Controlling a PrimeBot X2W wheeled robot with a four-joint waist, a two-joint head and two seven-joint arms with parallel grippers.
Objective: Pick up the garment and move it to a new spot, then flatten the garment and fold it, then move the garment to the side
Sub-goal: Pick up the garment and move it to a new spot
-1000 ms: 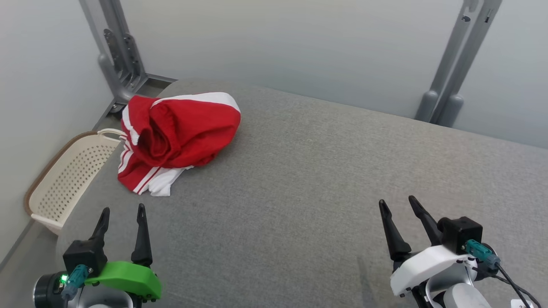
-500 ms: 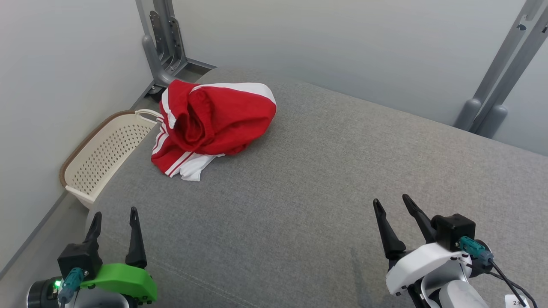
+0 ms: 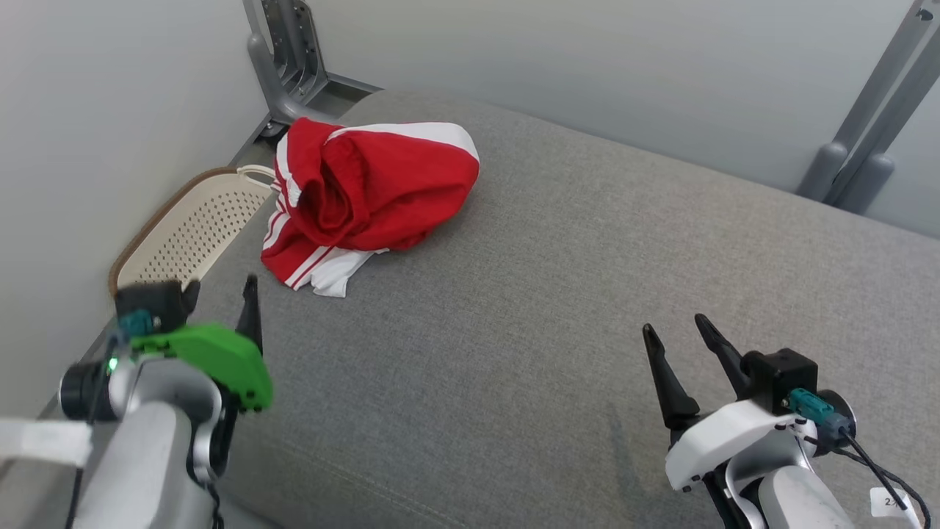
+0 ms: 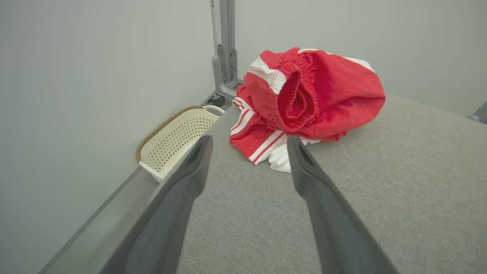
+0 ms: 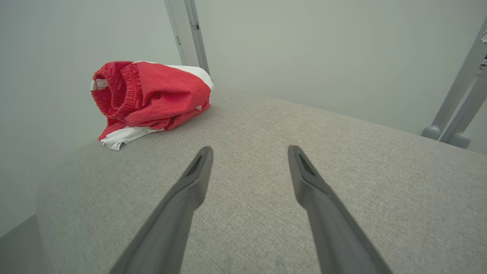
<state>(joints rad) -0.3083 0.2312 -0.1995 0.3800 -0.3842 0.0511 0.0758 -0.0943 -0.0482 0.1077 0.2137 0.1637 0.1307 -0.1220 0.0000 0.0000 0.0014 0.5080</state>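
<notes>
While the red garment [image 3: 374, 191] lies bunched in a heap at the far left corner of the gray fabric surface [image 3: 551, 294], both of the robot's arms hang short of it with nothing in their grasp. The left tool [image 3: 222, 292], on its green-capped wrist, hovers above the surface's left edge, its two dark fingers spread apart and aimed toward the heap. Seen from the left wrist camera, the garment [image 4: 315, 95] sits just beyond that tool's fingertips, its elastic waistband gaping toward the lens and white-striped cloth spilling out underneath. The right tool [image 3: 674, 327], on a white wrist, is well apart from the garment at the near right, fingers likewise spread wide over bare fabric. A cream perforated basket [image 3: 191, 235] stands on the floor beside the surface's left edge, near the garment and against a pale wall. A gray metal post [image 3: 283, 66] rises just behind the heap.
</notes>
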